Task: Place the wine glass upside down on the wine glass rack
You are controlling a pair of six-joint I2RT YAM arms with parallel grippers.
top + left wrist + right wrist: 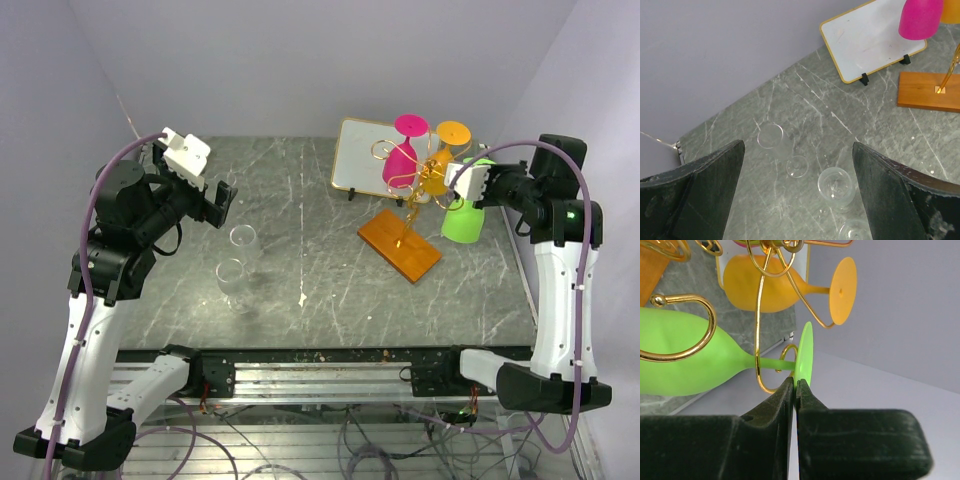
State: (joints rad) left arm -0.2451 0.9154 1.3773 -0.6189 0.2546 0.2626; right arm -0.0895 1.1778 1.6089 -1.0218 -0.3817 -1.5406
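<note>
Green glass (462, 222) hangs bowl-down at the right side of the rack (400, 247), above the worktop (300, 260) and just beside the rack's wooden base. Right gripper (794, 386): fingers pressed on the thin rim of the glass's foot, pinching it edge-on. Wrist view shows the stem running through a small gold loop next to the foot; cannot tell whether the foot bears on the wire. Judged step: seating the glass, near the end of the task. To do it well: lower until the foot rests on the loop, open slowly, then draw back along the fingers' line so the foot is not dragged off. Mind the orange glass (760, 290) hanging close by and the pink glass (402, 160) beyond. Right arm reaches in from the right, wrist about level with the rack's arms. Left gripper (222, 203): fingers spread, holding nothing, poised above 2 clear glasses (243, 245), well apart from the rack.
</note>
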